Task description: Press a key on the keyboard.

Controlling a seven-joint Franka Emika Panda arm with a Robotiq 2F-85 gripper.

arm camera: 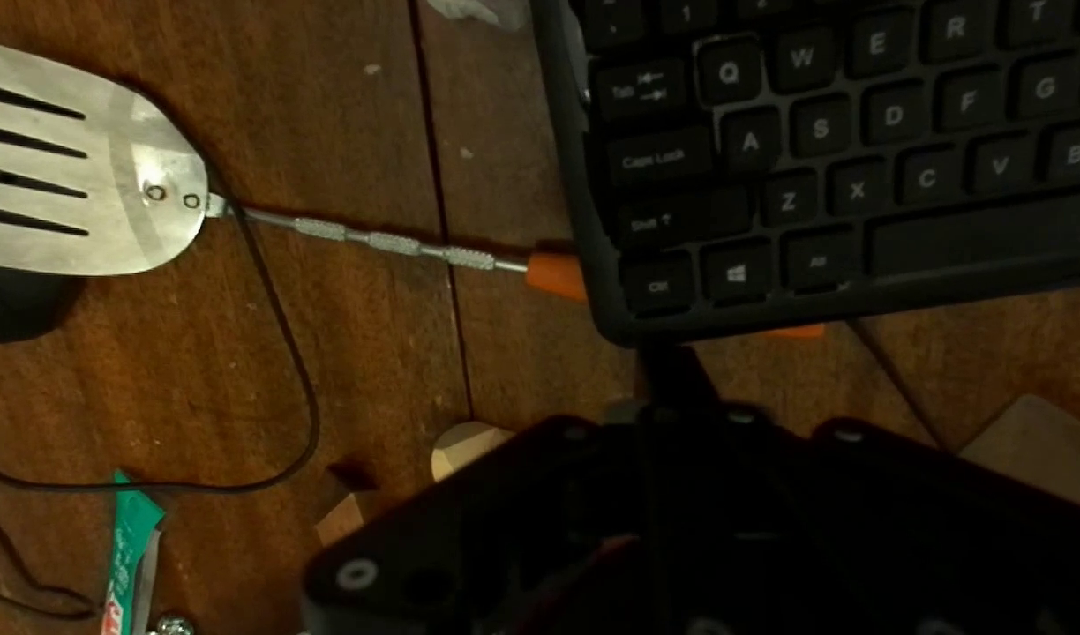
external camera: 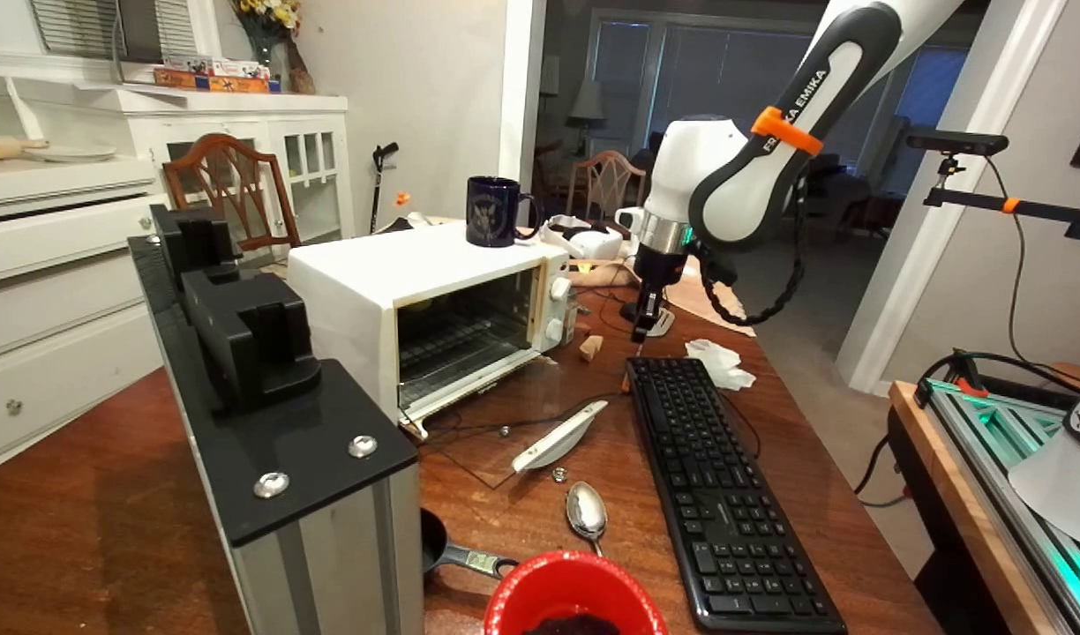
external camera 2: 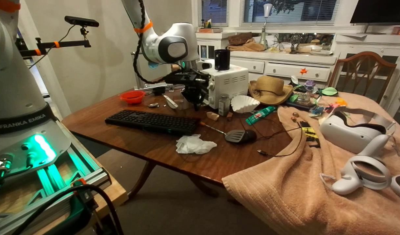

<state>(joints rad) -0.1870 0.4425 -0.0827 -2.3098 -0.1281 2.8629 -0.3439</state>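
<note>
While the white arm [external camera: 694, 159] is arching over the tabletop [external camera 2: 147, 147], its gripper [external camera: 640, 335] is pointing down just off one end of the keyboard [external camera: 725, 494], and the fingers [arm camera: 681, 379] are sitting clenched together in a single narrow tip! The keyboard itself is lying flat along the edge nearest the robot base [external camera 2: 13, 140], running roughly in line with that edge. In the wrist view, the fingers are hovering at its corner by the Ctrl key [arm camera: 657, 284], just outside the rim, and both exterior views are showing a gap between tip and keys.

Under that very corner, the orange handle of a spatula [arm camera: 116, 159] is passing beneath the keyboard, its slotted blade lying out toward the end where a peach towel [external camera 2: 268, 186] is draping over the tabletop's edge. Between the keyboard and the base-side edge, a crumpled white sheet [external camera 2: 195, 144] is resting.

Farther in from that edge, a spoon [external camera: 586, 510] is lying near the number keys [external camera: 756, 560], its handle running up to a red bowl [external camera: 575, 562], which is standing close to the tabletop's edge at that end. Farther in too, a toaster oven [external camera: 346, 309] is standing with a dark mug [external camera: 491, 212] perching on top. On the towel, a white headset [external camera 2: 347, 133] is lying well apart from the gripper.
</note>
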